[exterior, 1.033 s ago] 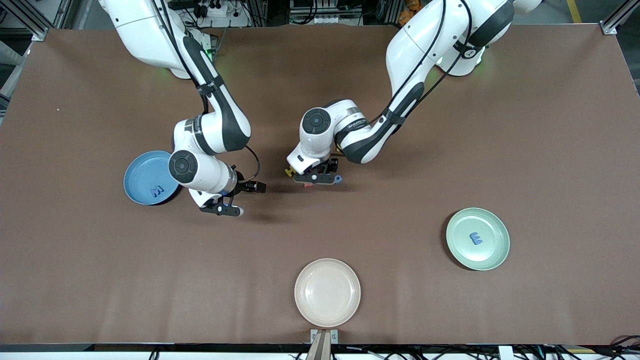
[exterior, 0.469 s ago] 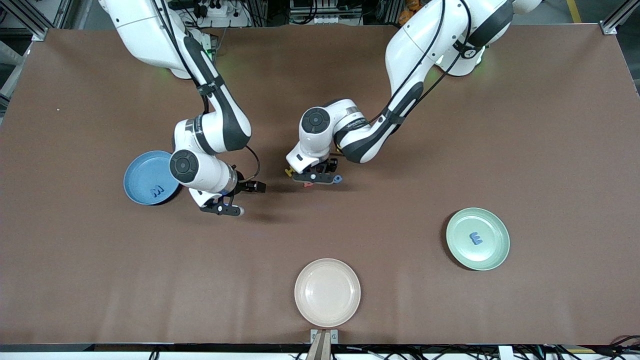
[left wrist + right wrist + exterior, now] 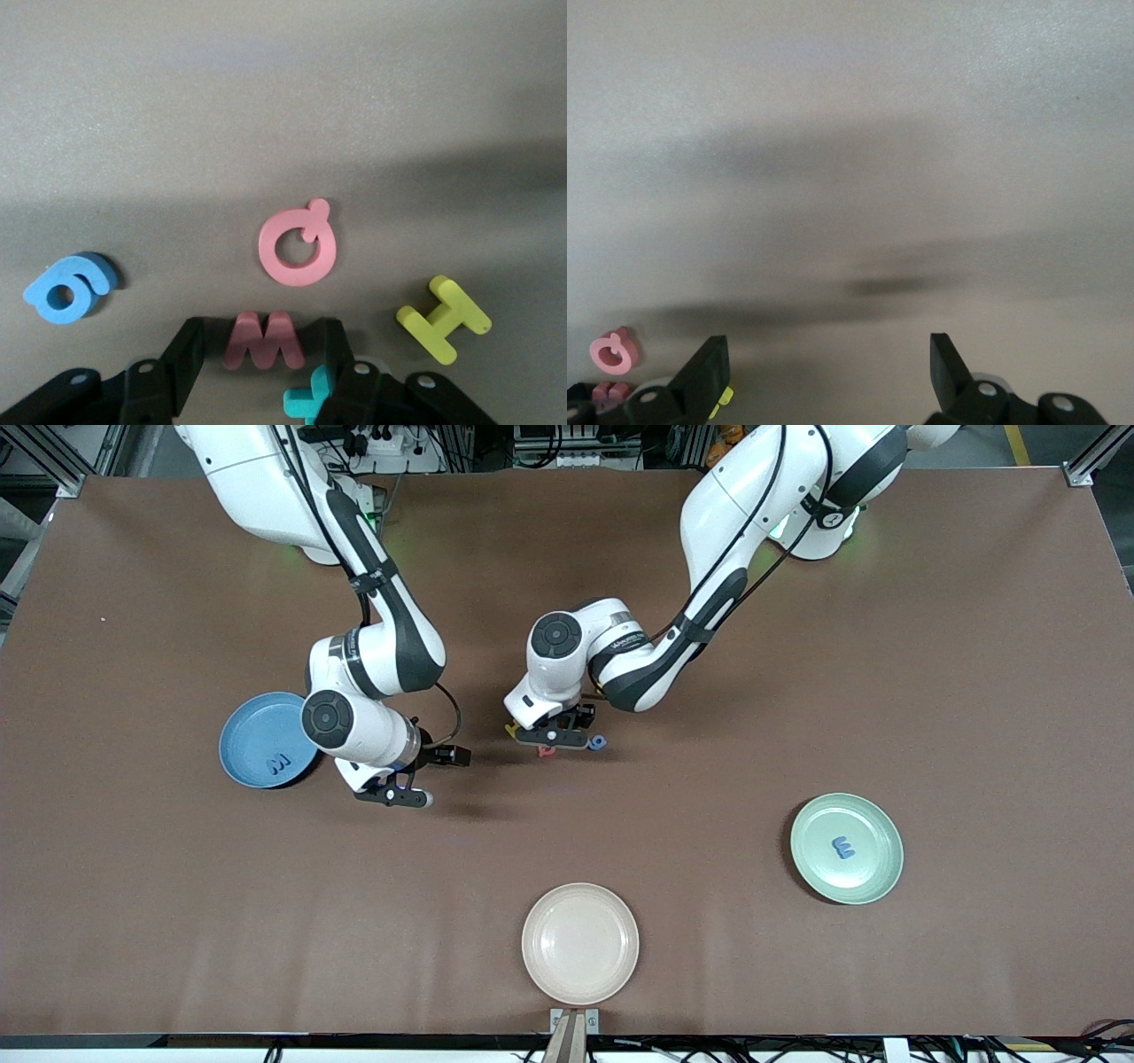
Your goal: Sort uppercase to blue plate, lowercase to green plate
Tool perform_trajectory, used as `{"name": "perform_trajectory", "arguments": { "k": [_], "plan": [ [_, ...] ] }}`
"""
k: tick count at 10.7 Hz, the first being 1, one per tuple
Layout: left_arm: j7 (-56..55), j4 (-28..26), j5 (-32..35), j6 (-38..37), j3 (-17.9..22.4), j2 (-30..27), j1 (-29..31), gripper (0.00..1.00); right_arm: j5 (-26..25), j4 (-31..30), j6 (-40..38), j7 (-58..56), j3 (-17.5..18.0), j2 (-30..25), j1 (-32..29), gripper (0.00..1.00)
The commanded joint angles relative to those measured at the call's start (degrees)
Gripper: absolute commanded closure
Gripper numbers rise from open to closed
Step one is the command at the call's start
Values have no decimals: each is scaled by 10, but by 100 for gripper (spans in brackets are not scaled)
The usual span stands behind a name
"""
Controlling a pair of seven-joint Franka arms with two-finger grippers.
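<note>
My left gripper point(image 3: 555, 738) is low over a cluster of letters mid-table, open, its fingers point(image 3: 188, 352) on either side of the red lowercase w/m point(image 3: 264, 340) with a gap on each side. Around it lie the red Q point(image 3: 299, 248), yellow H point(image 3: 443, 319), blue g-like letter point(image 3: 69, 286) and the teal letter point(image 3: 310, 400), partly hidden by a finger. The blue plate point(image 3: 248, 726) holds the blue W point(image 3: 279, 764). The green plate point(image 3: 873, 868) holds the blue e point(image 3: 843, 848). My right gripper point(image 3: 394, 794) waits open and empty beside the blue plate. The tiny yellow letter is in plain view.
A beige plate point(image 3: 580, 974) stands near the table's front edge, nearer to the camera than the letter cluster. In the right wrist view the red Q point(image 3: 611, 351) shows past one finger point(image 3: 707, 365) of the open right gripper point(image 3: 828, 367).
My left gripper has crept slightly toward the right arm's end and stayed at the same height over the letters. The right arm has not moved.
</note>
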Motion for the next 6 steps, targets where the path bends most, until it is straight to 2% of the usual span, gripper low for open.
{"name": "perform_trajectory", "arguments": {
  "k": [1,5,6],
  "plan": [
    [11,9,-1,2,5,6,-6,40,-13,-14,7,13,6,-12,-3,0],
    [12,8,-1,2,5,6,-5,52,-12,-14,32,38,20,-9,0,0],
    [12,8,-1,2,5,6,-5,59,-13,-14,34,42,24,-9,3,0]
  ]
}}
